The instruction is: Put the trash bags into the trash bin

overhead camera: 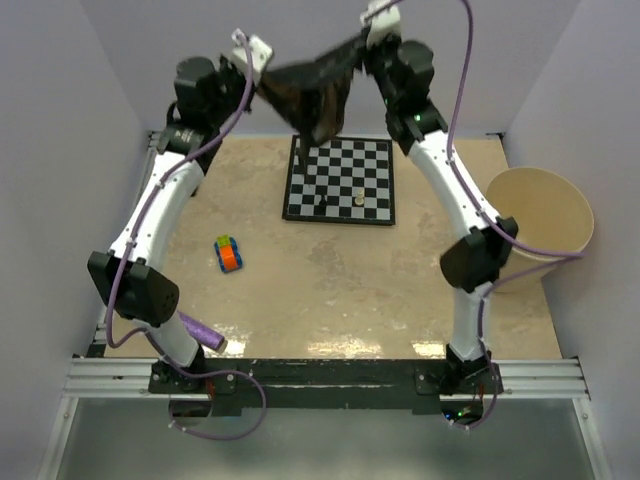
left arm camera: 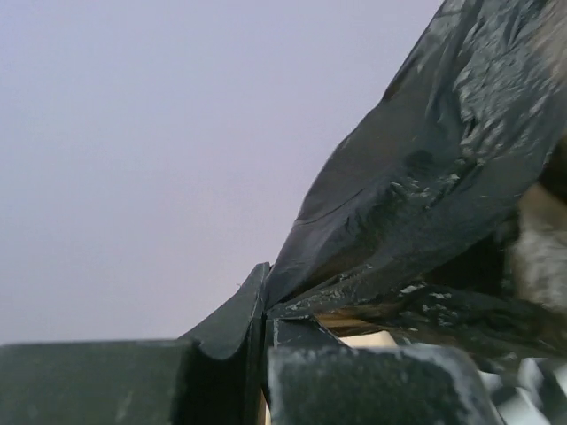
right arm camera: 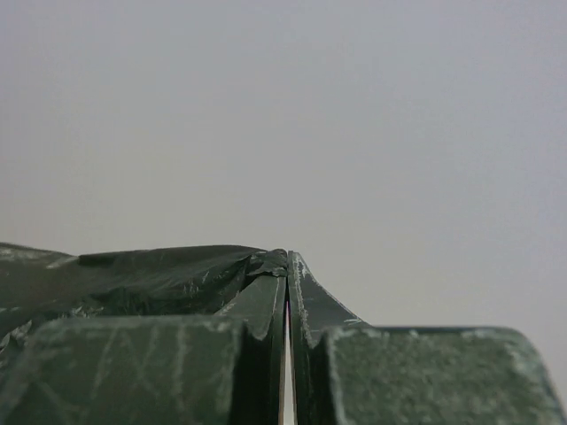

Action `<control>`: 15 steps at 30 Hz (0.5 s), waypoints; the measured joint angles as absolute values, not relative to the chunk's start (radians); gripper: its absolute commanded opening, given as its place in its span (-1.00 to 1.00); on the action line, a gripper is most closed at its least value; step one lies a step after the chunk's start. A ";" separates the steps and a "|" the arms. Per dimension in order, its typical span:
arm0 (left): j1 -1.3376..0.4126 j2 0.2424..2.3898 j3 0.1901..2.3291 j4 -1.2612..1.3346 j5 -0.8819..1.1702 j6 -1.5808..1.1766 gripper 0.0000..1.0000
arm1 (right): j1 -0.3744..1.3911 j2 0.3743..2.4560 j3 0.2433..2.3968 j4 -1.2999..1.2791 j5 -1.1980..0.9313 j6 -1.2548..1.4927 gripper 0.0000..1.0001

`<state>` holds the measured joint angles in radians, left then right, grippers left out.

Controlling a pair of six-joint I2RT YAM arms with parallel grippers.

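Trash bag [overhead camera: 315, 95] film, black and wrinkled, hangs stretched in the air at the upper middle of the top view, pinched at its two upper corners and sagging to a point between them. At the lower left of that view a purple roll [overhead camera: 203, 331] lies on the table [overhead camera: 330, 300] beside the left arm's base, partly hidden by the arm. Just right of it and further up sits a small multicoloured toy [overhead camera: 229, 253], alone on the bare tabletop. At the upper left the left gripper [overhead camera: 255, 55] is clamped tight on the bag's left corner; its wrist view shows the film wedged between the closed fingertips. Below the hanging bag lies a chessboard [overhead camera: 340, 180] with a dark piece [overhead camera: 322, 203] and a pale piece [overhead camera: 359, 197] near its front edge. The right gripper [overhead camera: 375, 25], at the top of the frame, is pressed closed on the bag's right corner, the film tucked against its left finger in the wrist view. Far right, at the table's edge, stands the trash bin [overhead camera: 545, 190], mouth open, well apart from the bag; the right arm stands between them, its elbow overlapping the bin's left rim.
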<state>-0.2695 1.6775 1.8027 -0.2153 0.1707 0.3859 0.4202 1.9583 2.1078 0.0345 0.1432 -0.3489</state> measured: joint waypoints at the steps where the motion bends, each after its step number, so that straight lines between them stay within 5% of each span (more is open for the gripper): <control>1: -0.269 1.702 1.879 -0.160 0.167 0.387 -1.00 | 0.417 2.038 2.281 0.049 0.149 -0.351 -1.00; 4: -0.278 1.769 2.115 0.050 0.170 0.406 -1.00 | 0.418 2.167 2.605 0.205 0.150 -0.371 -1.00; 9: -0.364 1.801 2.305 0.447 0.181 0.567 -1.00 | 0.506 2.001 2.467 0.631 0.068 -0.503 -1.00; 15: -0.559 1.668 1.923 0.844 0.231 0.850 -1.00 | 0.594 1.768 2.132 0.910 0.084 -0.612 -1.00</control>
